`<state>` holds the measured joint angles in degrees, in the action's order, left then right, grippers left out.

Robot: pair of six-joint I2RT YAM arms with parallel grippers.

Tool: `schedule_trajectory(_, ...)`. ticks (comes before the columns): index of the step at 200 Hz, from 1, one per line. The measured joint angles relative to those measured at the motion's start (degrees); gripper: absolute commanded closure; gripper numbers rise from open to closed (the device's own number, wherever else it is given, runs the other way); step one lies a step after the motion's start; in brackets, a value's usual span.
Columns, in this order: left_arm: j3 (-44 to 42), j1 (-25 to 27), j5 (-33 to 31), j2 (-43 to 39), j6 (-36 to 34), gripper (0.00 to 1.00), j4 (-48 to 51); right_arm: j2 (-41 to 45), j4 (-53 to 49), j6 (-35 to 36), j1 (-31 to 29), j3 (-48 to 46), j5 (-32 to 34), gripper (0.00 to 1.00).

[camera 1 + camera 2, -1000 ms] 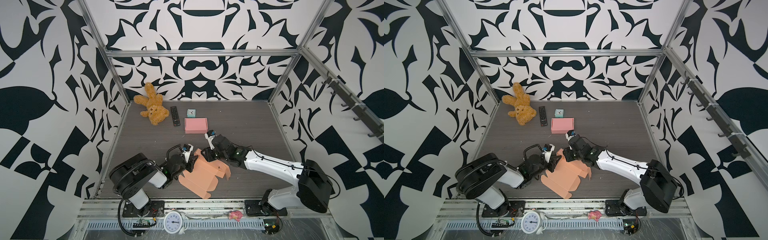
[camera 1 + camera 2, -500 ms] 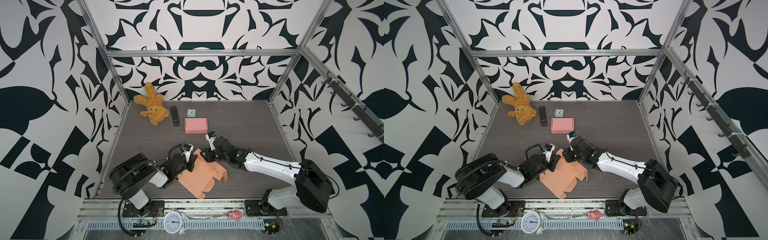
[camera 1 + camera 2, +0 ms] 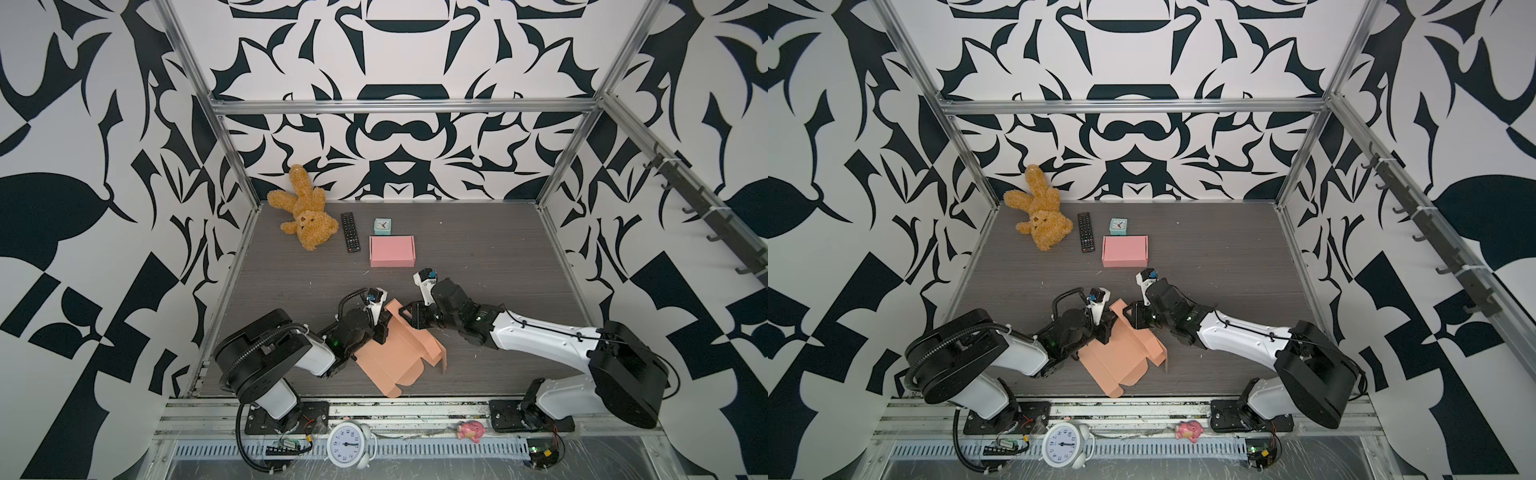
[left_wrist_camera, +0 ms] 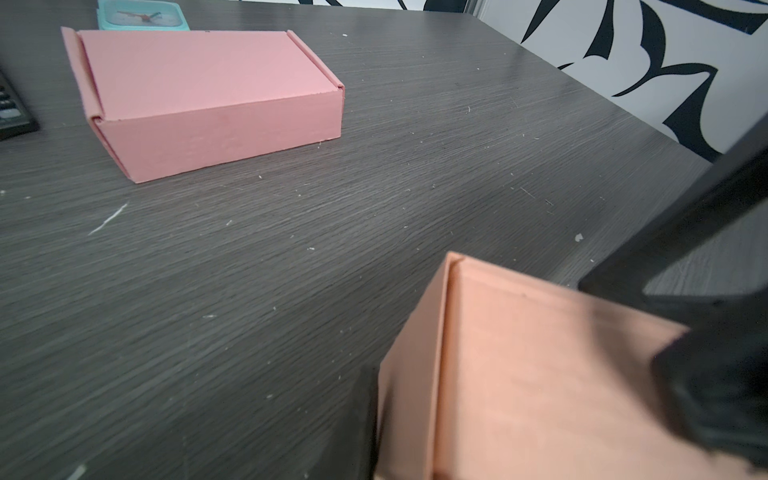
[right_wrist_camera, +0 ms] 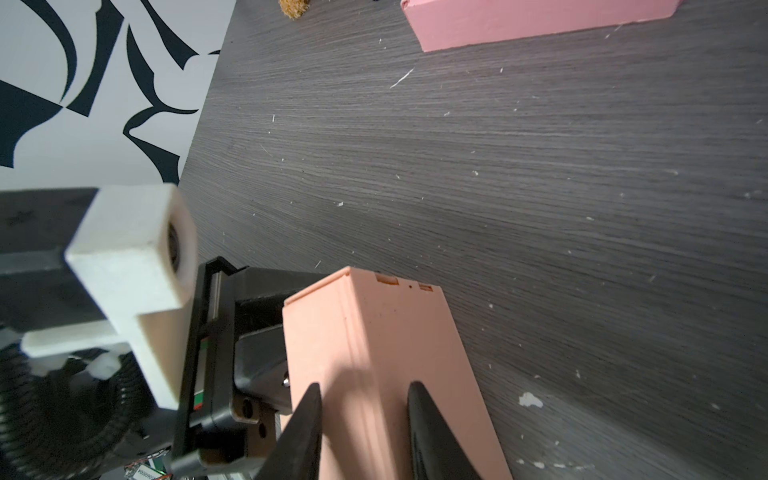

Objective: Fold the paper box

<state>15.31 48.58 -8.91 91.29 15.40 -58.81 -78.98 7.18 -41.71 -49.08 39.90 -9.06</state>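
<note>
One half-made paper box, near the front edge of the worktop, worked from both sides.
The left gripper is clenched on the box's side wall, seemingly to anchor it; the right gripper sits with fingers part-spread against a raised flap, likely coaxing it over; whether it pinches, I cannot tell; a finished pink box lies well apart.

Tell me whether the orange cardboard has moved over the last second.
Yes. In both top views the orange cardboard has drawn its right flap in leftward, closer to below the fixed pink box; its left edge has barely shifted.
</note>
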Motion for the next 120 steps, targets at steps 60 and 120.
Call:
schedule_trajectory(60, 1.03, 0.35, -1.22, 0.72, -0.68, 0.8, 0.61, 0.11, 0.04, -0.48, 0.0, 0.0, -0.44, 0.65)
schedule_trajectory(120, 1.68, 0.79, -2.19, 1.2, -1.57, 0.79, 0.96, 0.42, 3.87, -2.78, 0.31, -2.14, -0.87, 0.65)
